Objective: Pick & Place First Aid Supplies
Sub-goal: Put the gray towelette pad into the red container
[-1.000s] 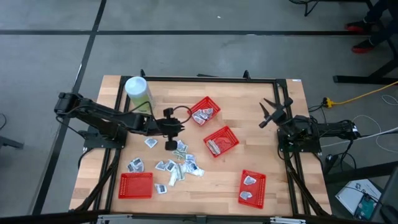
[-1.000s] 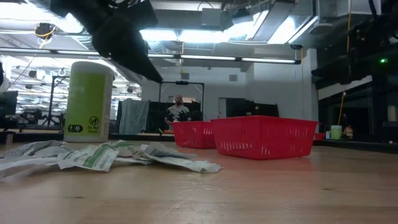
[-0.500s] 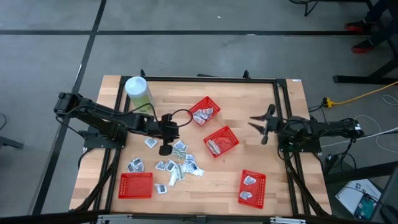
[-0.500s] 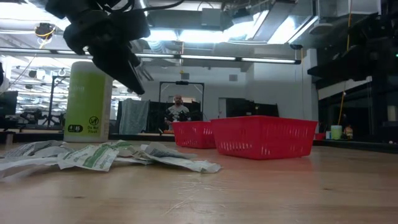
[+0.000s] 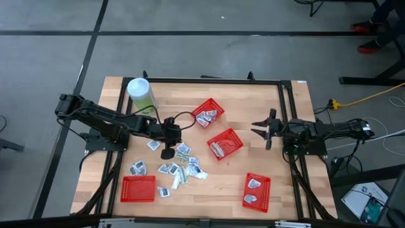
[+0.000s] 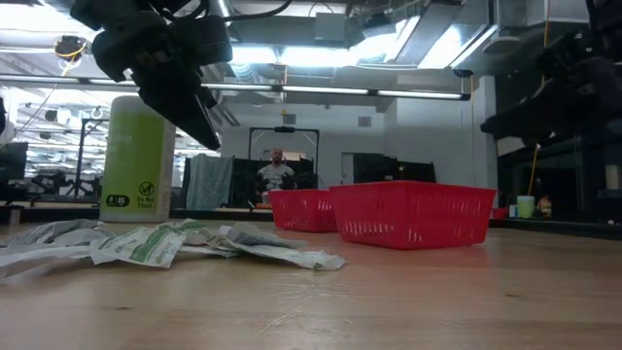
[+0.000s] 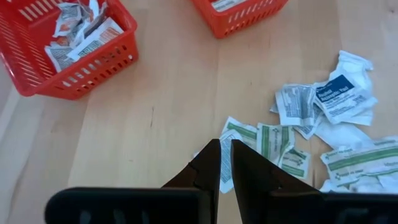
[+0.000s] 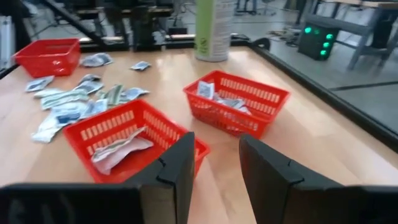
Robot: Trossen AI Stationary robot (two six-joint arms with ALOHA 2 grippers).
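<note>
Where crinkled, flat foil-paper packets (image 5: 179, 167)

The left arm reaches in from the table's left edge toward its middle, elbow bent low, with a cable looping above the wrist. The left gripper (image 5: 168, 152) points downward well above the table surface; its two dark fingers (image 7: 211, 163) are pressed nearly together, only a thin slit between them, with nothing held. The right arm extends from the right edge, running roughly level toward the table centre. The right gripper (image 5: 266, 132) hangs above the wood with its fingers (image 8: 180, 158) spread apart and empty.
</note>
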